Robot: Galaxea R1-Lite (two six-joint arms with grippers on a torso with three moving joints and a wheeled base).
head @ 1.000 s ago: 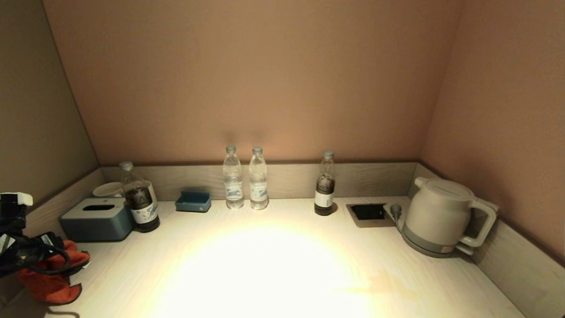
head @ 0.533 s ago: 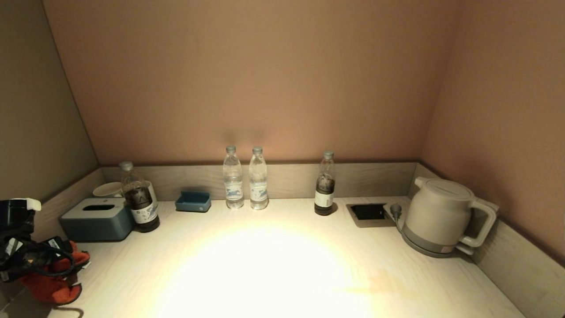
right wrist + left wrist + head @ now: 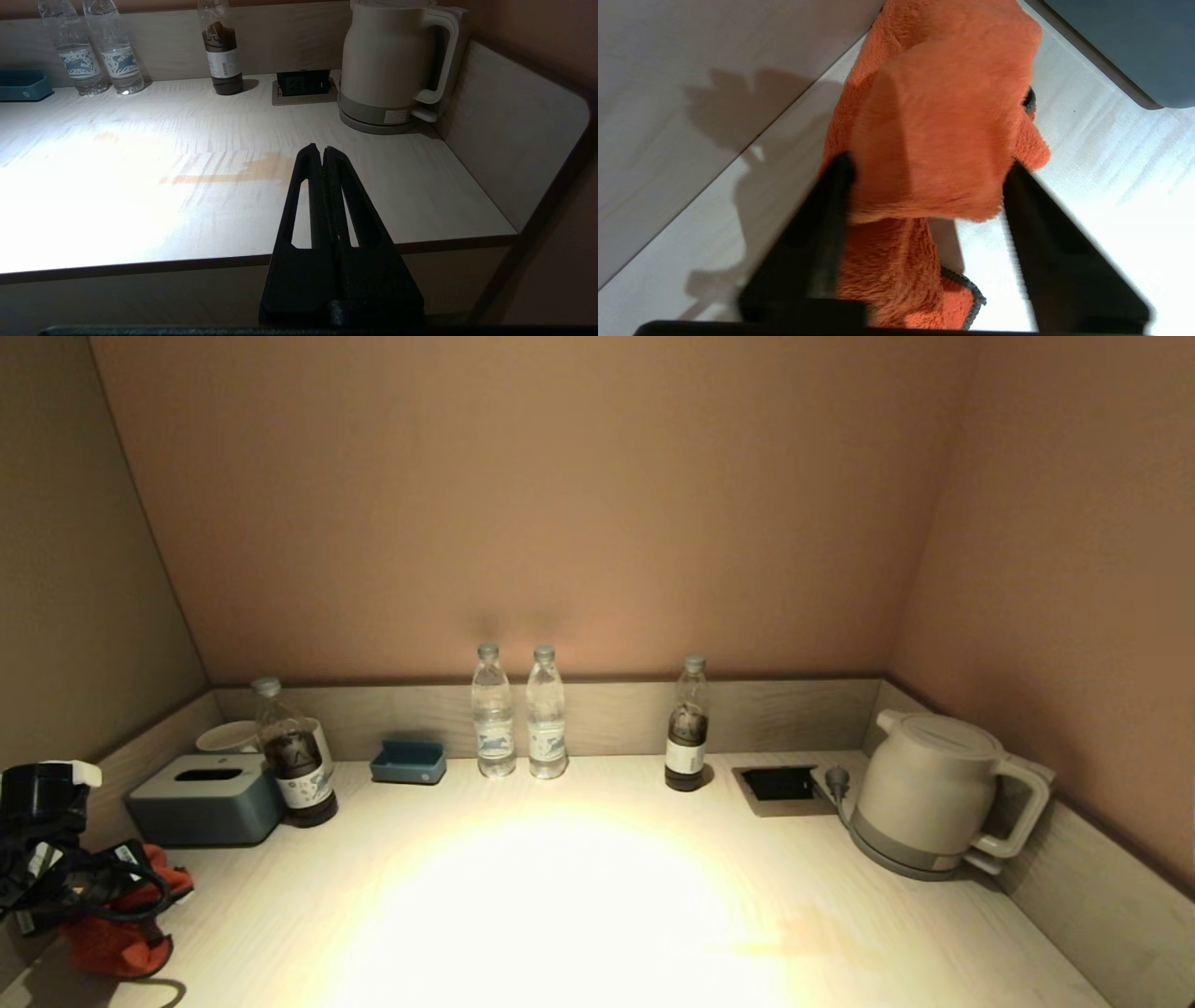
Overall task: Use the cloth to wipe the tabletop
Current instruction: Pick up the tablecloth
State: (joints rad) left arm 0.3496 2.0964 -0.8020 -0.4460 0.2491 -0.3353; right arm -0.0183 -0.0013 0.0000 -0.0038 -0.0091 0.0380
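The orange cloth (image 3: 117, 933) lies bunched at the near left corner of the tabletop (image 3: 579, 896), beside the left side wall. My left gripper (image 3: 103, 901) is closing on it. In the left wrist view the cloth (image 3: 934, 130) fills the gap between the two black fingers (image 3: 831, 196), and it still rests on the table. My right gripper (image 3: 322, 149) is shut and empty, raised in front of the table's front edge, and is not in the head view. A brownish stain (image 3: 808, 933) marks the tabletop at the near right; it also shows in the right wrist view (image 3: 243, 172).
Along the back stand a grey tissue box (image 3: 205, 798), a dark bottle (image 3: 297, 756), a cup (image 3: 229, 737), a blue tray (image 3: 408, 762), two water bottles (image 3: 518, 714), another dark bottle (image 3: 689, 728), a socket panel (image 3: 780, 786) and a kettle (image 3: 934, 793).
My left gripper has shifted slightly rightward and lower over the near left corner. The objects on the table have not moved.
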